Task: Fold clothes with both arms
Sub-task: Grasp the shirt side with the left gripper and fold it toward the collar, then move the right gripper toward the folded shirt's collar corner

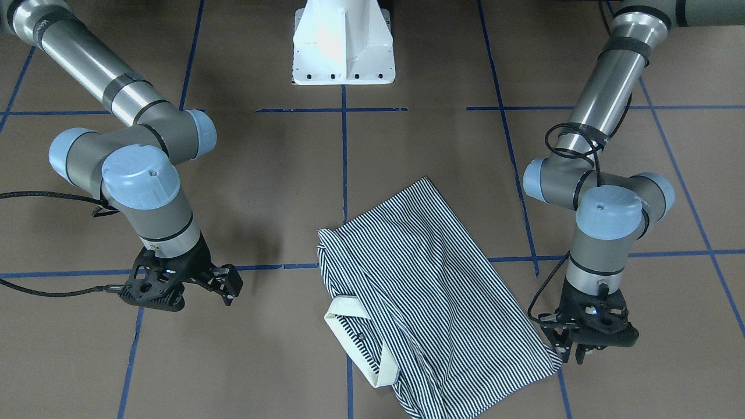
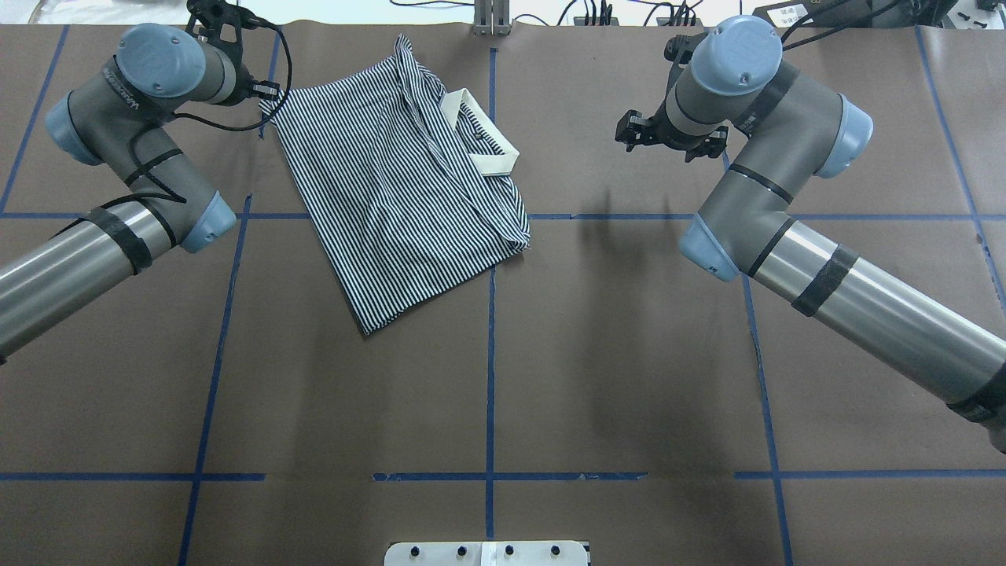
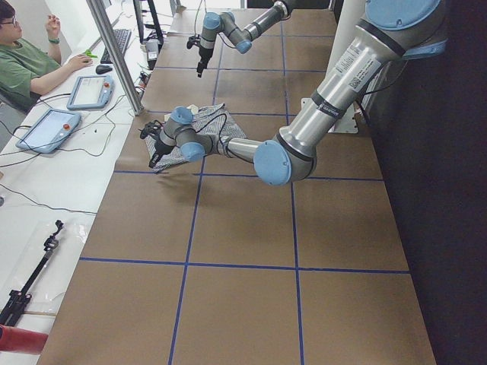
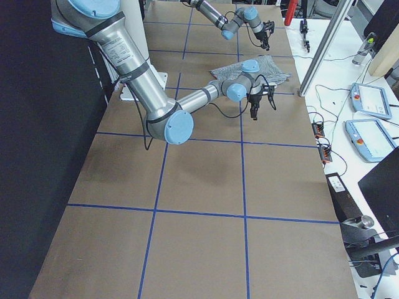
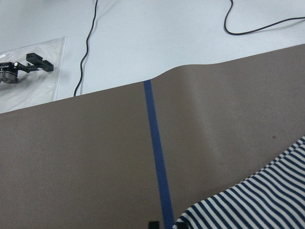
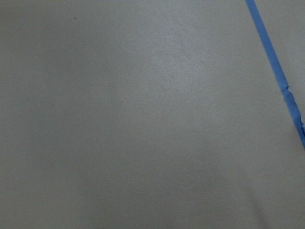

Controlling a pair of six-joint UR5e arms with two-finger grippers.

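A striped polo shirt (image 1: 430, 291) lies on a brown table (image 1: 262, 192) marked with blue tape lines, on the side far from the robot's base and a little toward its left. It looks folded into 1 long, slanted rectangle, no sleeves showing, its cream collar (image 1: 355, 343) turned up along 1 edge. The left gripper (image 1: 573, 349) hangs just beside a shirt corner, fingers apart and holding nothing. The right gripper (image 1: 230, 285) hovers well apart from the shirt, also spread and empty. The folding seems mostly done; the edges are rumpled, and 1 more crosswise fold may remain.
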